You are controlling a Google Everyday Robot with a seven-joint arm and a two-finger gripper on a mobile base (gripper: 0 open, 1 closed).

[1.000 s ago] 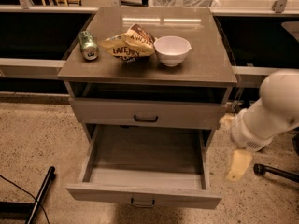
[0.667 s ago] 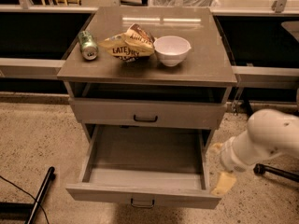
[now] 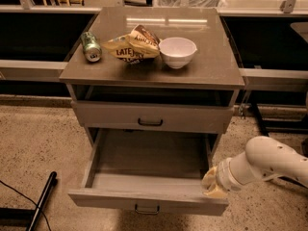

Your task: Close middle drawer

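The grey cabinet (image 3: 211, 73) stands in front of me on a speckled floor, and everything here sits against it. The middle drawer (image 3: 149, 160) is pulled far out of the cabinet's front, its bare grey inside open to view and its small dark handle (image 3: 147, 209) at the centre of its front panel, low and nearest to me. Above it in the cabinet, the upper drawer (image 3: 192, 118) sits pushed in, with its own dark handle (image 3: 150, 122) at the middle, and a dark gap runs between that drawer and the cabinet's top. The robot's white arm (image 3: 272, 161) reaches in from the cabinet's right side, low down, and the gripper (image 3: 214, 186), with its yellowish tip, is at the front right corner of the open drawer, seemingly pressed against the top edge of the front panel there; whether the gripper is open or closed I cannot tell. On the cabinet's top, a green can (image 3: 90, 46) lies on its side toward the left, a crumpled yellow chip bag (image 3: 131, 46) lies just beside it nearer the centre, and a white bowl (image 3: 177, 51) stands upright touching the bag's right side. On the floor left of the cabinet, a dark pole (image 3: 42, 203) lies slantwise.
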